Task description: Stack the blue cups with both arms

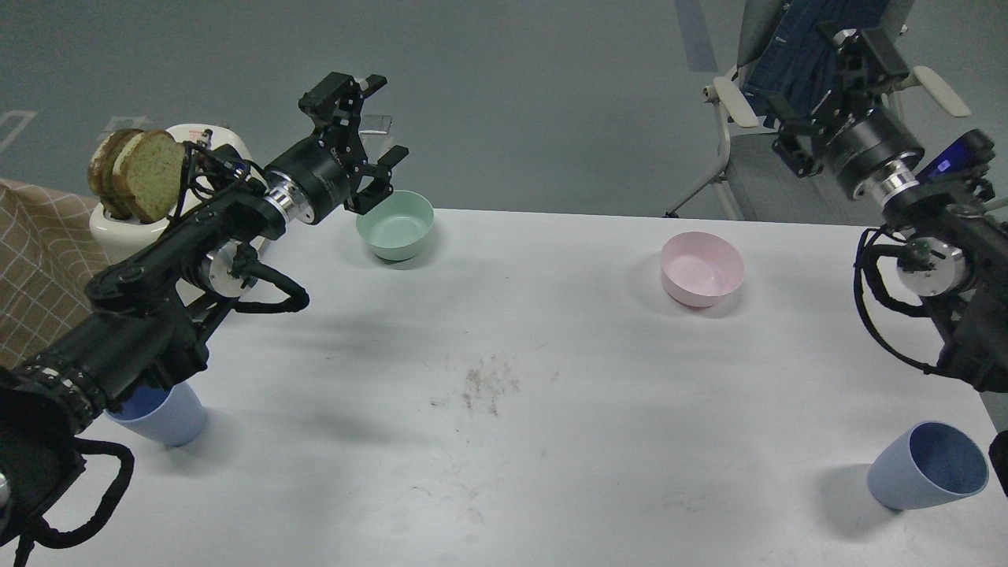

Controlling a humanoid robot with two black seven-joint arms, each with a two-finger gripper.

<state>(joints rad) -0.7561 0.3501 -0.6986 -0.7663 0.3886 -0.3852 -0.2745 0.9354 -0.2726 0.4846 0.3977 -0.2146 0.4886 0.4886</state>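
One blue cup [167, 416] stands at the table's front left, its rim partly hidden under my left forearm. The other blue cup [929, 466] stands at the front right, with its dark blue inside showing. My left gripper [376, 126] is held high at the back left, just above and left of the mint-green bowl, open and empty. Up at the back right, far from either cup, my right gripper [823, 83] hangs beyond the table's far edge, open with nothing between its fingers.
A mint-green bowl [396, 224] sits at the back left and a pink bowl [701, 269] at the back right. A white toaster [118, 228] holding bread slices [146, 175] stands at the far left. A chair [744, 150] stands behind the table.
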